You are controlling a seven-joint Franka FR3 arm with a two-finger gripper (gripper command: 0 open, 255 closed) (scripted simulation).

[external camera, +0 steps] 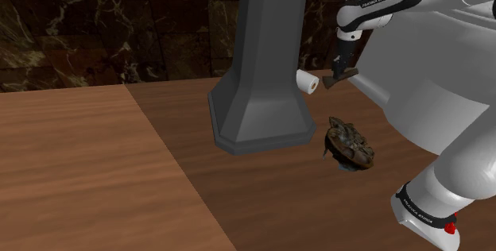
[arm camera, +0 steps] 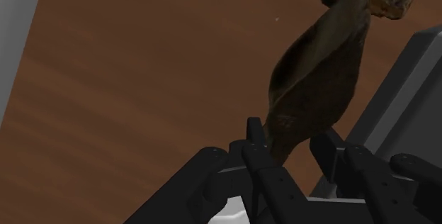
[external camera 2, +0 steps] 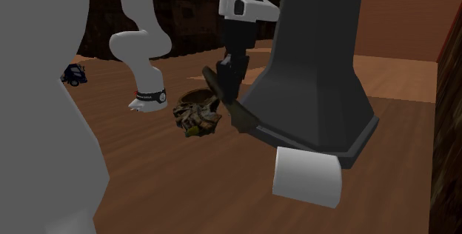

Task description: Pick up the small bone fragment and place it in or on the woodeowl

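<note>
Grasp done: the fingers (arm camera: pixel 256 148) pinch the brown bone fragment (arm camera: pixel 319 81), held clear above the wooden floor (arm camera: pixel 142 81) beside the grey pedestal (external camera: pixel 262 90). Left to do, I judge: carry it to the brown bowl (external camera: pixel 350 144) lying nearby on the floor, then release.

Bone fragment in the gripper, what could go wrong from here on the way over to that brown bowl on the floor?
1. The gripper clasps the bone fragment by one end, with most of it jutting past the fingertips, so it might pivot or slip out.
2. The grey pedestal stands close beside the fragment. A swing toward the brown bowl could clip it.
</note>
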